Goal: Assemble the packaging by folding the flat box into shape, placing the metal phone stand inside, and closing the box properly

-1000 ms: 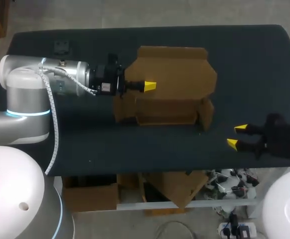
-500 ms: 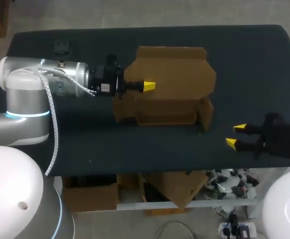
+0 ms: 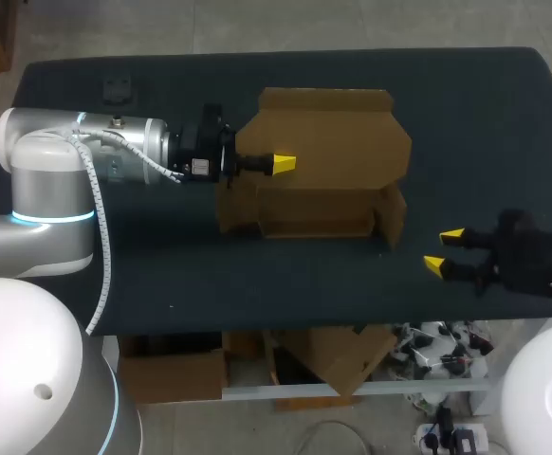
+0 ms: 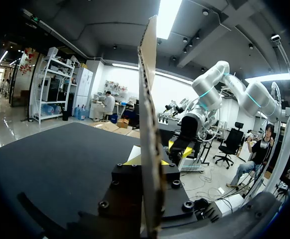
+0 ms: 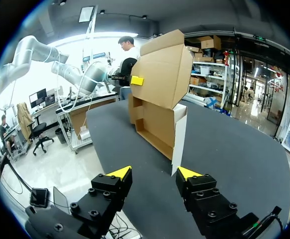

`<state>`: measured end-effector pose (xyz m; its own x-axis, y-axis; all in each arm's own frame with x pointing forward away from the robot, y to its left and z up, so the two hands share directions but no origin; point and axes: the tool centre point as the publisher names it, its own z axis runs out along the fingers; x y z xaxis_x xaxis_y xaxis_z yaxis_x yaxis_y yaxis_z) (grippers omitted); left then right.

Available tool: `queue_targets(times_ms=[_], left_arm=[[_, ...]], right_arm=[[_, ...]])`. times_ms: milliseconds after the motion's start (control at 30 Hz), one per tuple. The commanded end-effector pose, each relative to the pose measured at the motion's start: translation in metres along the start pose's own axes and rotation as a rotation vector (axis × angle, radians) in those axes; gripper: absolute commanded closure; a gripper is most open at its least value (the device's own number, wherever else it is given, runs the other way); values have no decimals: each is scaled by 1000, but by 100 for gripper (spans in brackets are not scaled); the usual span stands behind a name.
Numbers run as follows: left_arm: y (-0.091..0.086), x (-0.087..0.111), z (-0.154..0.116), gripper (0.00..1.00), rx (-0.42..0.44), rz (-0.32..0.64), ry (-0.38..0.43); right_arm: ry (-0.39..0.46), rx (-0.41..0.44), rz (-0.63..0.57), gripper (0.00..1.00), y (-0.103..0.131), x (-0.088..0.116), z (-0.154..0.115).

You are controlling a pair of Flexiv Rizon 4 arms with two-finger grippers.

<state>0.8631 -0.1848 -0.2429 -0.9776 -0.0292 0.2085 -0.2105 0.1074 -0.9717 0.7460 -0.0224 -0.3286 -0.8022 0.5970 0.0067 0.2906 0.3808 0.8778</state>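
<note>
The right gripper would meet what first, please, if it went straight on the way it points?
Most likely the upright end flap of the cardboard box, straight ahead of the right gripper; depth is unclear.

Box (image 3: 333, 142) on table (image 3: 191, 284), R gripper (image 3: 444, 248) front-right.

Bright overhead glare, dim soft-shadowed table (image 3: 475, 123)
</note>
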Motion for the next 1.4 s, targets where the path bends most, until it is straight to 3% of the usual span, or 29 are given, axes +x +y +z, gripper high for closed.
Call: queue_targets(times_ms=[33,633,1400], left_arm=[[5,-1,-1,100,1,1,1],[5,-1,-1,100,1,1,1],[5,-1,-1,100,1,1,1]], right_arm=[[-8,-17,-2,41,-4,-2,17],[-39,-43,33,39,-1,-25,59],[-39,-45,51,42,14,-30,98]])
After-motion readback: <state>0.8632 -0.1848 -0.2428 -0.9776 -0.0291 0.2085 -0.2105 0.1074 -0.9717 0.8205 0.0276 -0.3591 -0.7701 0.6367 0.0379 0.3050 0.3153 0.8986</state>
